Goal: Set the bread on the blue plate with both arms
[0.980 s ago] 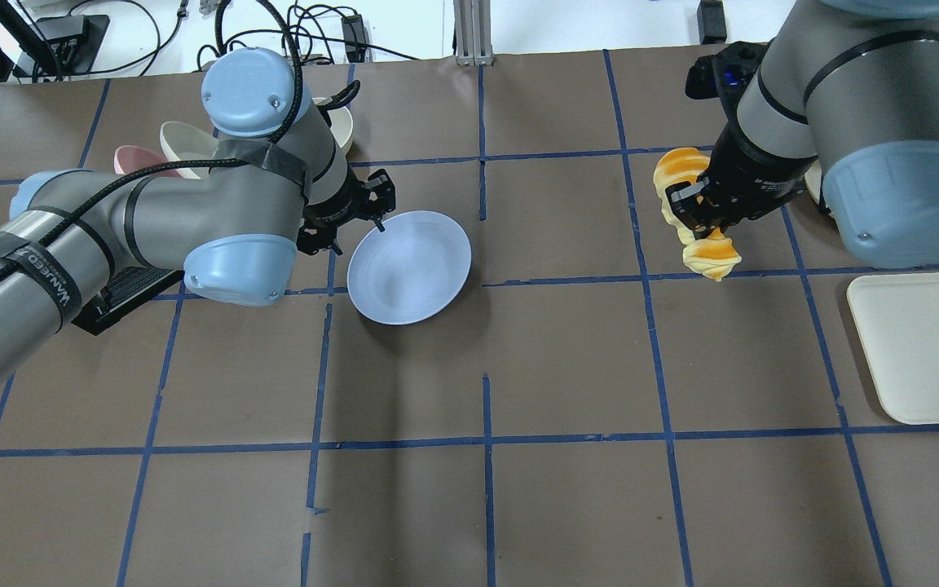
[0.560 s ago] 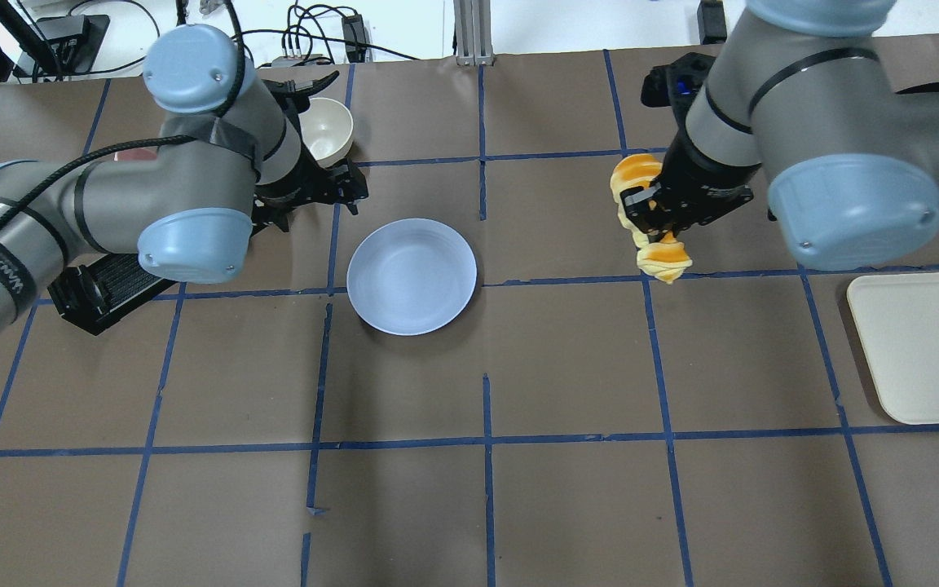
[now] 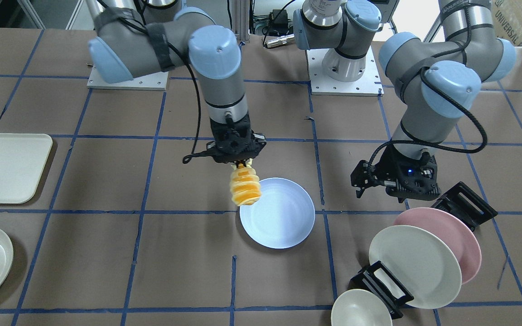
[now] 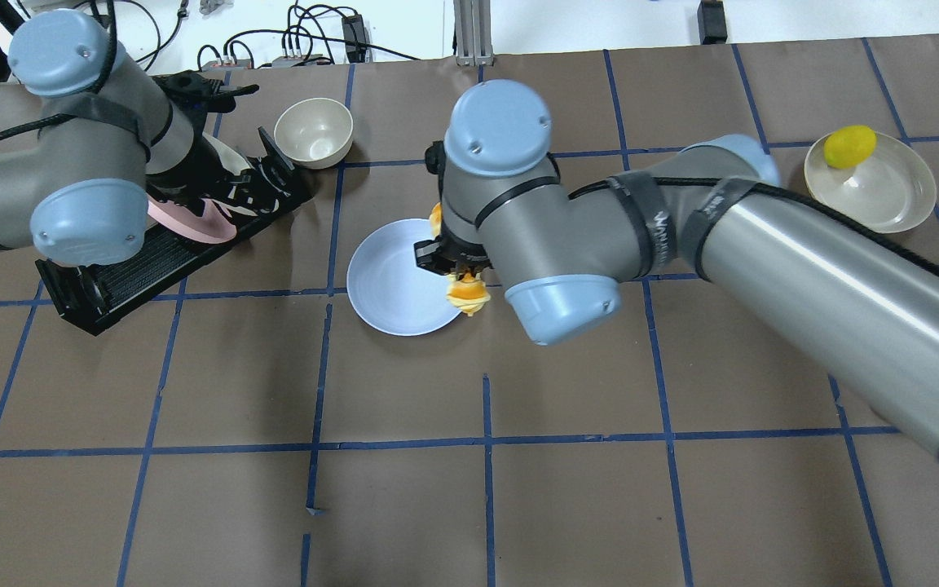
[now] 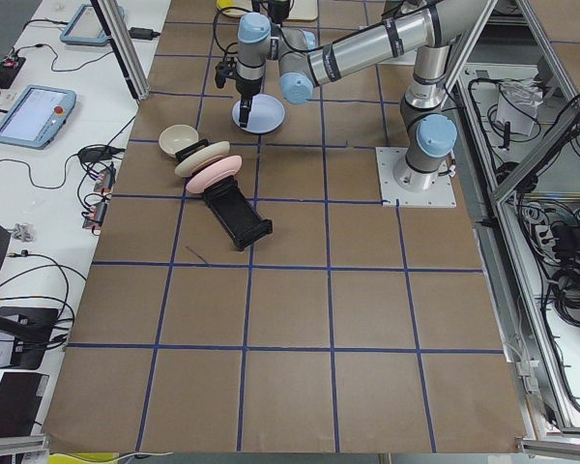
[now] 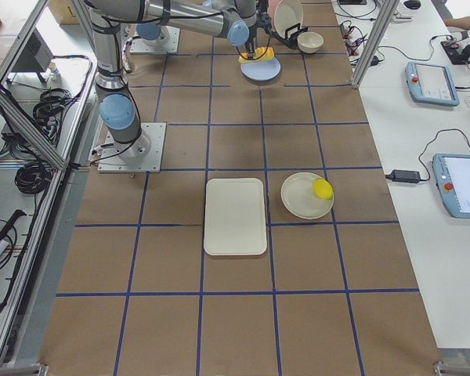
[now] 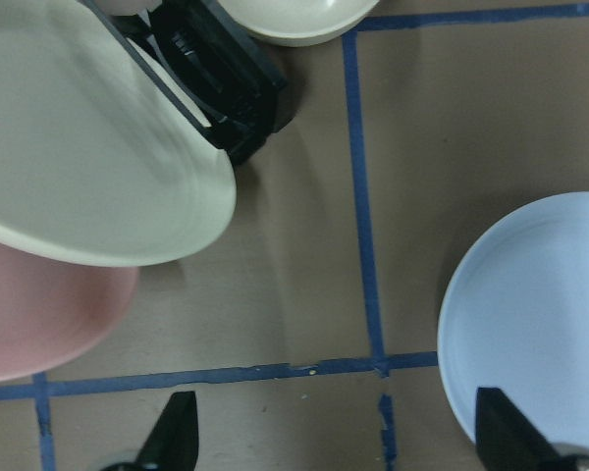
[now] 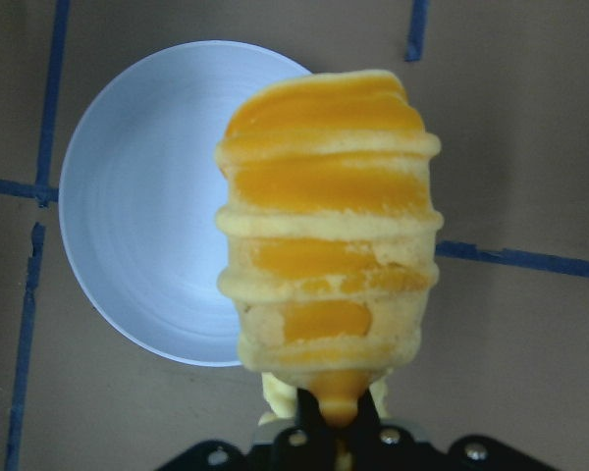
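Note:
The bread (image 3: 245,186) hangs end-down from my right gripper (image 3: 238,160), which is shut on its upper end. It hovers over the edge of the blue plate (image 3: 283,222) on the robot's right side. In the right wrist view the ridged orange loaf (image 8: 329,235) covers the right part of the plate (image 8: 147,226). The overhead view shows only the bread tip (image 4: 467,295) by the plate (image 4: 392,285). My left gripper (image 3: 361,183) is open and empty, beside the plate toward the dish rack. Its fingertips (image 7: 177,437) are spread wide, with the plate (image 7: 540,314) at the right.
A black dish rack (image 3: 469,203) holds a pink plate (image 3: 456,235) and a cream plate (image 3: 413,267), with a small bowl (image 3: 360,310) beside it. A cream tray (image 3: 7,167) and a bowl (image 4: 885,196) with a yellow lemon (image 4: 848,147) lie on the robot's right.
My right arm has carried the bread leftward to the blue plate's edge. My left gripper let go of the plate's rim and drew back toward the dish rack. The plate now lies flat.

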`<state>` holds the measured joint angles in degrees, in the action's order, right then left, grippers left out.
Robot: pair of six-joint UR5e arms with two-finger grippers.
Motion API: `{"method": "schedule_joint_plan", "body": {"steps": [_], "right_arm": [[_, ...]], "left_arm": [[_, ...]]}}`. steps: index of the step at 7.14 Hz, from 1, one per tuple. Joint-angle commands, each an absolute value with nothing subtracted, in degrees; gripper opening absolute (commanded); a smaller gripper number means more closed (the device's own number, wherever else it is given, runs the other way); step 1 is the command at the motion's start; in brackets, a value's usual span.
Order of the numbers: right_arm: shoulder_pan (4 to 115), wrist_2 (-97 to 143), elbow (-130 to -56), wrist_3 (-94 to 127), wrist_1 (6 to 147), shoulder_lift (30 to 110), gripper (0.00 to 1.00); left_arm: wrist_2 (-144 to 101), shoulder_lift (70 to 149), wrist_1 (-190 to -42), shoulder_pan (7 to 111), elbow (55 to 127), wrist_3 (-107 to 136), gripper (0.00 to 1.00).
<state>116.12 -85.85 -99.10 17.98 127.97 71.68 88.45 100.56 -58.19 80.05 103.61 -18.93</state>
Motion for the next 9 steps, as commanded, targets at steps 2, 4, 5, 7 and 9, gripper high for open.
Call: {"method": "schedule_joint_plan", "body": {"steps": [2,4,5,7,9], "right_arm": [[120.50,-87.00,-92.73,20.40,130.77,62.59,0.04],[120.41,-87.01,-92.38,19.34,131.66,60.48,0.04],[120.41,-87.01,-92.81,18.20,135.05,58.73,0.06],[120.50,-86.49,-92.99,18.11,136.23,57.22,0.76],[120.41,-86.05,-92.99,18.11,136.32,57.30,1.00]], "left_arm": [[88.77,100.63,-69.47,75.59,96.80,-23.99,1.00],[89.03,100.28,-79.94,71.74,92.65,-23.99,1.00],[88.51,100.54,-80.07,71.72,92.29,-23.91,1.00],[88.33,100.37,-80.16,71.98,92.29,-23.73,1.00],[88.24,100.02,-79.37,71.98,91.76,-23.73,1.00]]}}
